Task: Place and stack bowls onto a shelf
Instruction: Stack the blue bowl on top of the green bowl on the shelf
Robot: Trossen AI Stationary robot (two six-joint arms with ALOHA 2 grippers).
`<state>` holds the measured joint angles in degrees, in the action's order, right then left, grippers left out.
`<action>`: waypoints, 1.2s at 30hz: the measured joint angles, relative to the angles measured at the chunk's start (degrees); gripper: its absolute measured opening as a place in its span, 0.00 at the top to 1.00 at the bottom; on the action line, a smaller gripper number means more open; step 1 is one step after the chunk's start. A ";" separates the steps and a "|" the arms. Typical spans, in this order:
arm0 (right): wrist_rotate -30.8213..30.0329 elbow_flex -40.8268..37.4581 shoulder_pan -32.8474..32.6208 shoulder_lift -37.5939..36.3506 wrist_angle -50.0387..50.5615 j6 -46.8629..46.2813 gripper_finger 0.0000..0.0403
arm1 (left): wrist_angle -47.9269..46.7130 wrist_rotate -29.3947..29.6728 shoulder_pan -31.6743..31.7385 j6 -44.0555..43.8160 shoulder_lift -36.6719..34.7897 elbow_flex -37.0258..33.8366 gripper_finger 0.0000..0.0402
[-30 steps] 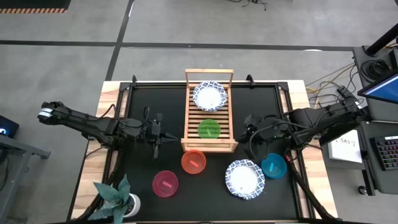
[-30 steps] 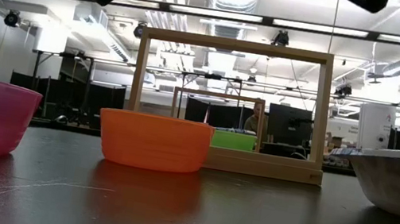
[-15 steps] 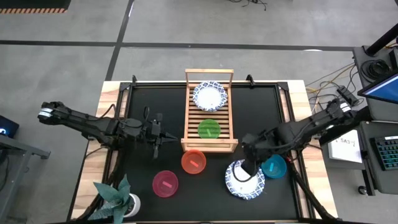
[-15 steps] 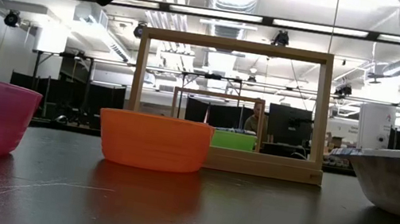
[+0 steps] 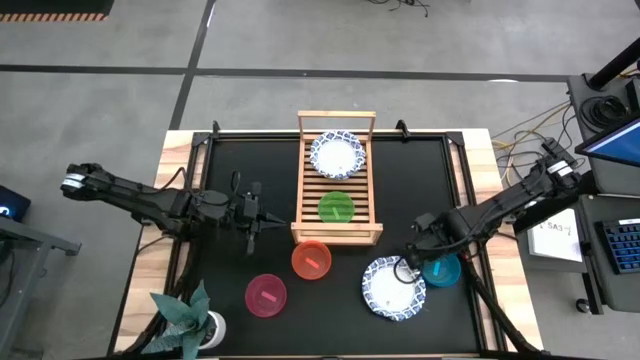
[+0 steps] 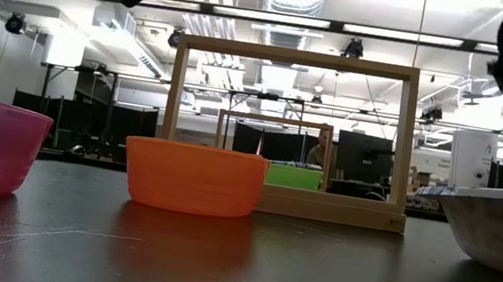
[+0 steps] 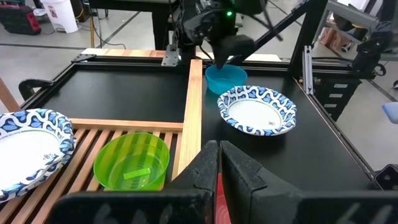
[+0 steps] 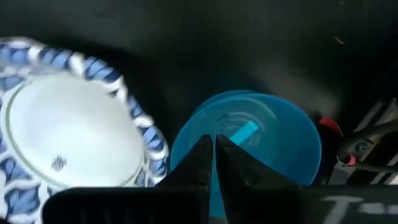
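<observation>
The wooden shelf (image 5: 337, 180) holds a white blue-rimmed bowl (image 5: 336, 155) at its far end and a green bowl (image 5: 336, 207) nearer. On the black mat sit an orange bowl (image 5: 311, 260), a magenta bowl (image 5: 266, 296), a second white blue-rimmed bowl (image 5: 393, 288) and a teal bowl (image 5: 442, 268). My right gripper (image 8: 211, 146) is shut and points down, above the teal bowl's rim (image 8: 186, 140) on the side facing the white bowl (image 8: 62, 143). In the low view it hangs well above the table. My left gripper (image 5: 262, 218) waits shut in the air, left of the shelf.
A potted plant (image 5: 190, 315) stands at the table's near left corner. The shelf's tall frame rail (image 6: 297, 59) rises at its near end, just behind the orange bowl (image 6: 193, 177). Bare mat lies left of the shelf and at the far right.
My right gripper has come down and toward the table's near edge, from beside the shelf's near right corner to above the teal bowl's rim. It has tipped from slanting to pointing down and rolled about its axis. Its fingers stay shut. No bowl has moved.
</observation>
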<state>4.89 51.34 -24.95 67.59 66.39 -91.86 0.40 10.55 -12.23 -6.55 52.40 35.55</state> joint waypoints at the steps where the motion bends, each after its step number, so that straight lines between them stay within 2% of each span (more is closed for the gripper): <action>1: -0.09 -1.18 -0.02 -0.88 -0.58 -1.33 0.96 | 0.00 0.00 0.00 0.00 0.00 0.00 1.00; 6: 0.02 -6.06 -0.06 -4.07 -7.02 -5.67 0.85 | 0.00 0.00 0.00 0.00 0.00 0.00 1.00; 11: 0.02 -7.96 -0.04 -3.62 -8.55 -6.39 0.74 | -0.01 0.00 0.00 0.00 0.01 0.00 1.00; 18: -0.71 -8.69 -0.04 -1.54 -10.51 -7.26 0.71 | -0.52 0.00 0.00 0.00 0.02 0.00 1.00; 25: -1.97 -10.26 -0.04 1.37 -13.28 -8.84 0.75 | -0.48 0.00 0.00 0.00 0.02 0.00 1.00; 33: -2.11 -10.44 -0.02 2.66 -14.30 -9.11 0.94 | -0.48 0.00 0.00 0.00 0.04 -0.02 1.00; 36: -2.38 -10.44 -0.02 2.16 -14.11 -9.09 0.97 | -0.46 0.00 0.00 0.00 0.04 -0.02 1.00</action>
<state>2.51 40.91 -24.97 69.74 52.28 -100.95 -0.06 10.55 -12.23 -6.55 52.45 35.53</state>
